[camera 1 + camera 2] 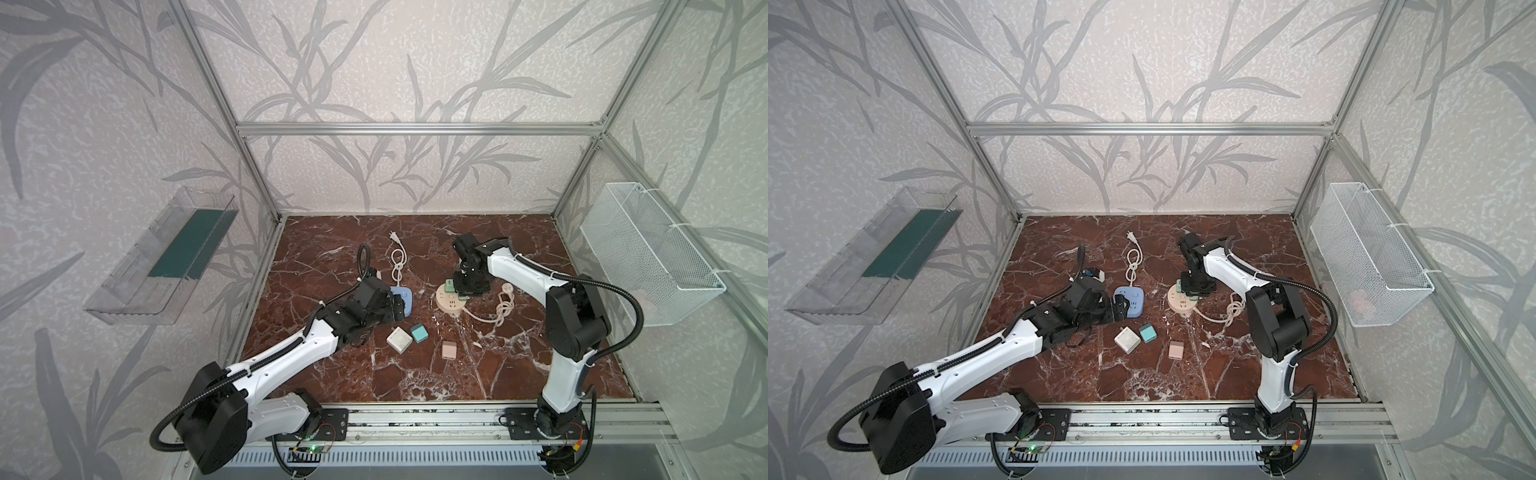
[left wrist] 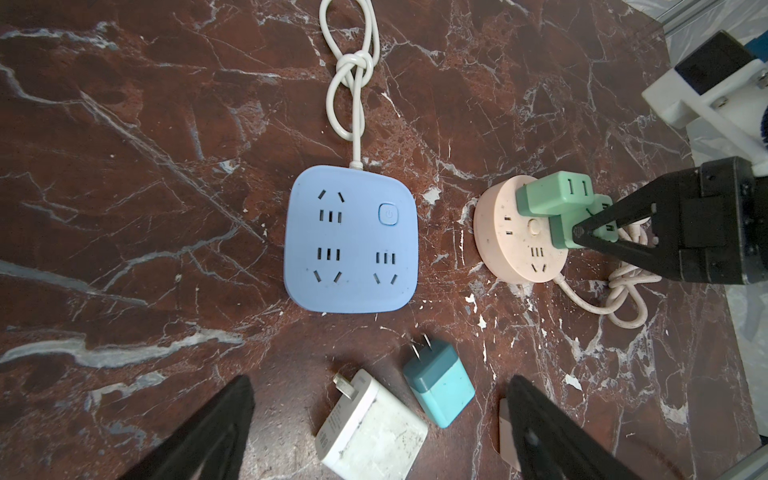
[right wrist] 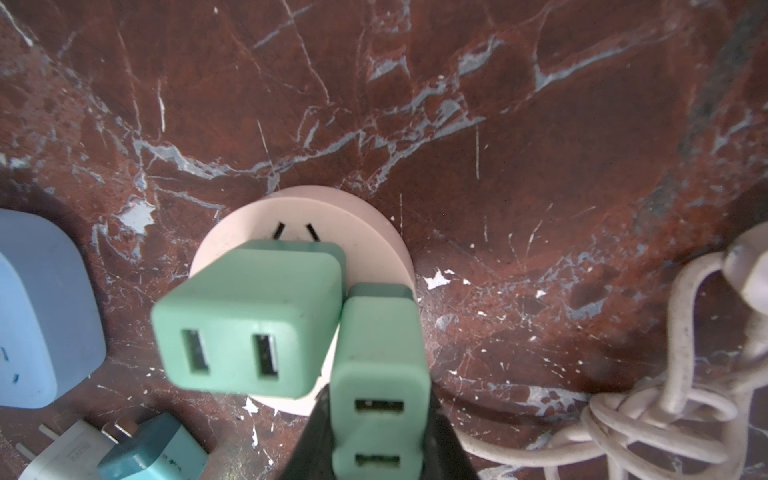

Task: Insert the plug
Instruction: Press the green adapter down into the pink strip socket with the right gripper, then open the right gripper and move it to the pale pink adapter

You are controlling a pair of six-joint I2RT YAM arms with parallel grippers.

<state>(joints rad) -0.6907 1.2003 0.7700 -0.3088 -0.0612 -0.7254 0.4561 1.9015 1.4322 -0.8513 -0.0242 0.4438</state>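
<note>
Hanging well to the left of the round pink socket (image 2: 511, 249), the left gripper (image 2: 379, 386) is held spread wide and empty. On the socket a first green plug (image 2: 552, 193) is already seated; just beside it, toward the socket's right edge, a second green plug (image 3: 380, 345) is pinched by the right gripper (image 2: 584, 232). Whether its prongs are in cannot be told. If it is pushed tilted or off the slots, prongs could be bent, the first plug knocked, or the socket slid aside.

Mint-green plug (image 3: 380, 374), two USB ports facing up, stands upright on the right edge of the round pink socket block (image 3: 365, 232), mid-table.
</note>
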